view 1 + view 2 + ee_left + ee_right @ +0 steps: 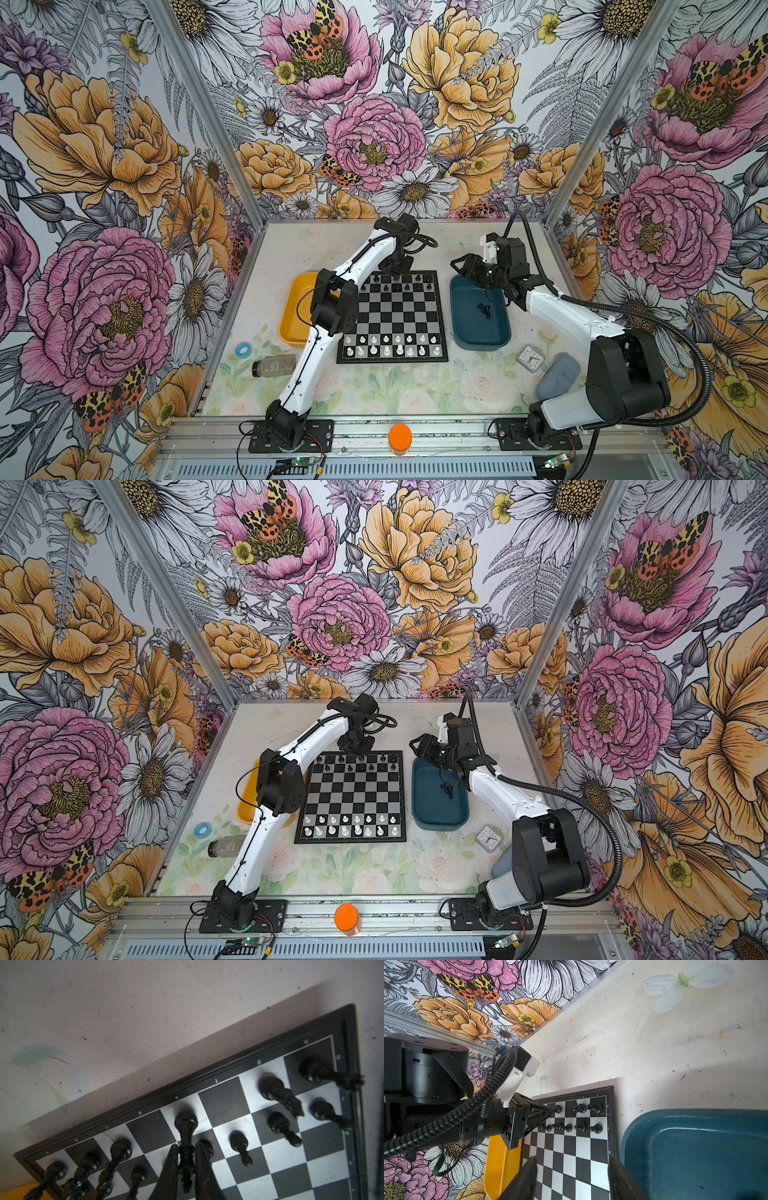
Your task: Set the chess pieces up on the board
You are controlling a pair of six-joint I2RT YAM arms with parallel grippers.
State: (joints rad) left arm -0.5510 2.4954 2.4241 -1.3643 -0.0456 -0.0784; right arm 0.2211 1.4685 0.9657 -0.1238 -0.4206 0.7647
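The risks first. My left claw (185, 1148) is pinched narrow on a tall black piece (185, 1124), which stands on the e-file square in the far row of the board (392, 311). A black pawn (208, 1148) sits right beside one finger (202, 1167), so spreading the jaws too far could knock it over. From this steep wrist angle I cannot be sure the tall piece's base is flat on its square. If it is not, letting go may tip it into the empty squares either side.

Farther right, three or so loose black pieces (484, 309) lie bunched together in the blue tray (478, 345). My right claw (572, 1160) hangs over that tray's far end, jaws partly apart with nothing in them. A careless dip there could pinch two pieces at once.

Now the room. The yellow tray (289, 328) sits just beside the board's left edge, and my left elbow (332, 303) hangs over it. The far row runs along the board's black border, with bare table beyond up to the wall. The board's middle rows are free, the best corridor for carrying. The blue tray crowds the right edge.
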